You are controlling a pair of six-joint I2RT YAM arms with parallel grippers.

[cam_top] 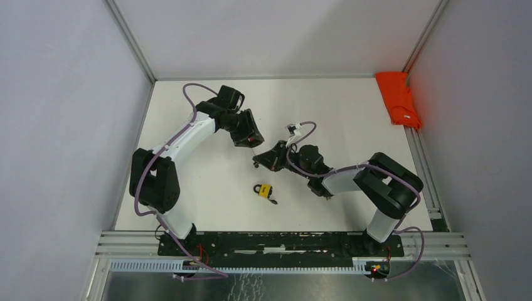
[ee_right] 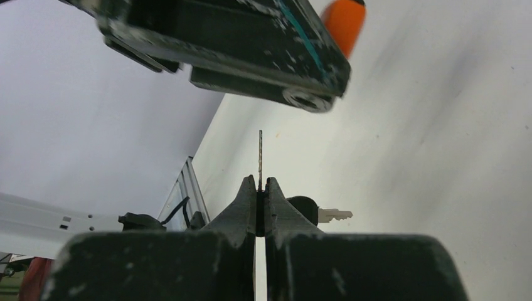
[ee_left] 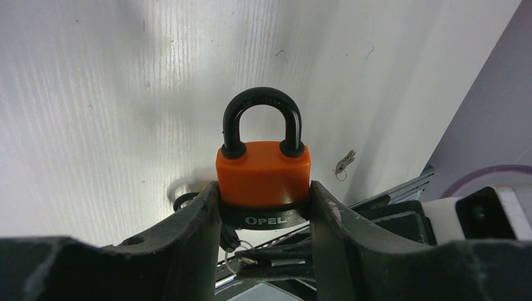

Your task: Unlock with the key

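Arms, top view: left gripper (cam_top: 251,142) and right gripper (cam_top: 260,161) meet tip to tip over the table (cam_top: 207,188), the left angled in from the far side, the right reaching in from the right.
Held things, top view: hidden by the two gripper bodies and not to be made out.
Nearer the arm bases than both grippers: yellow padlock (cam_top: 263,189) lying flat, with a dark item (cam_top: 271,200) just beside it, too small to identify.
Far right corner: orange cloth (cam_top: 399,98), well apart from both grippers.
Left gripper, left wrist view: fingers (ee_left: 194,232) stand partly apart, clamped on both sides of the orange padlock (ee_left: 263,172) at its black base band.
Padlock axis: in line with the fingers, black shackle (ee_left: 261,116) pointing away from the wrist and seated in the body; lettered base toward the camera.
Keyhole: out of sight.
Under the base, between the fingers: wire ring (ee_left: 232,260) and dark parts, too cramped to identify.
Beyond the right fingertip: small key (ee_left: 344,163) on the table.
Right gripper, right wrist view: fingers pressed together on the key (ee_right: 260,157).
Key axis: in line with the fingers, blade edge-on as a thin strip, tip pointing away from the wrist toward the dark underside of the left gripper; a gap shows between them here.
Beside the right finger: second key (ee_right: 332,215), blade pointing sideways away from the finger, head partly hidden.
Padlock in this view: orange blur, cut off by the top edge.
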